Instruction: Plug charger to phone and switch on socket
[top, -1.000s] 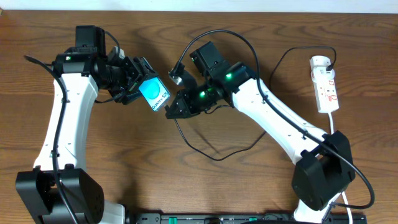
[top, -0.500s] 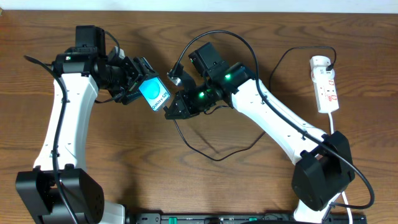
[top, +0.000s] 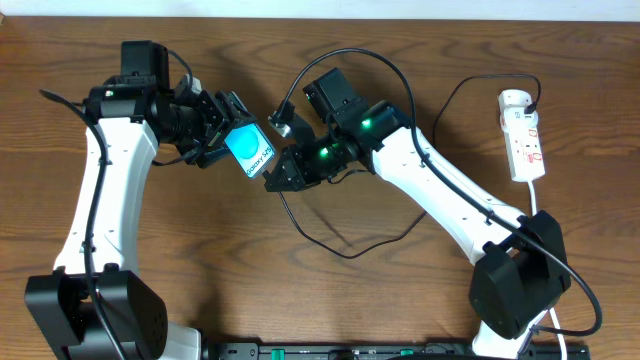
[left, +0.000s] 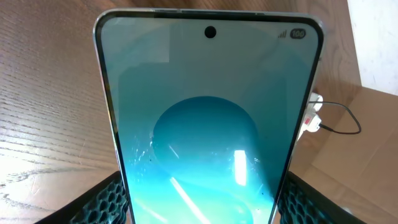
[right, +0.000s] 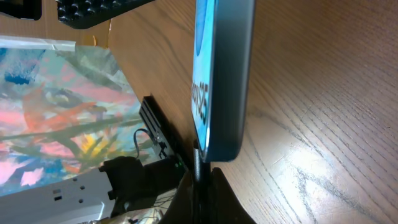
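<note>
My left gripper (top: 218, 132) is shut on the phone (top: 248, 149), which has a cyan-green screen and is held tilted above the table. The phone fills the left wrist view (left: 208, 118) between the two black fingers. My right gripper (top: 272, 180) is shut on the charger (top: 300, 228), the thin black cable's connector tip, and holds it right at the phone's lower end. In the right wrist view the tip (right: 198, 163) meets the phone's bottom edge (right: 224, 81). The socket (top: 526, 137), a white power strip, lies at the far right.
The charger cable loops over the table under my right arm and runs up to a black plug (top: 537, 100) at the strip's top end. A white cord (top: 537, 200) leaves the strip toward my right arm's base (top: 515, 280).
My right gripper has stayed put at the phone's end. The left arm and phone have hardly moved.
</note>
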